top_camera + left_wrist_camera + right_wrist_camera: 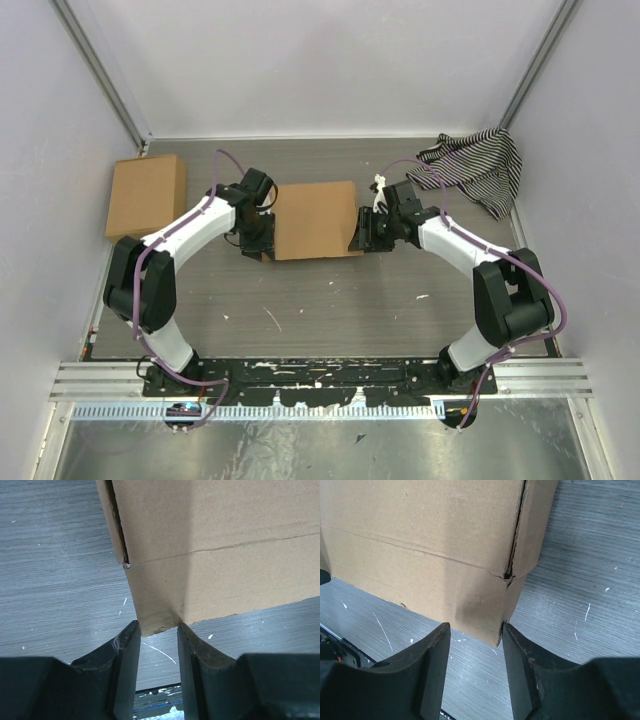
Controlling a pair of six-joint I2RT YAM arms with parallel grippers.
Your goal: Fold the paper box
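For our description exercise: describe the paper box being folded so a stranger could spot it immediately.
On the grey table, look at the middle. The paper box lies there between the left gripper and the right gripper, plain brown cardboard; the other brown box sits alone, far left.

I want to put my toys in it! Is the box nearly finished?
Nearly. The paper box already looks like a closed box, walls up. Now the left gripper straddles one corner, the right gripper straddles another. Probably only final pressing is left; hidden tabs can't be checked.
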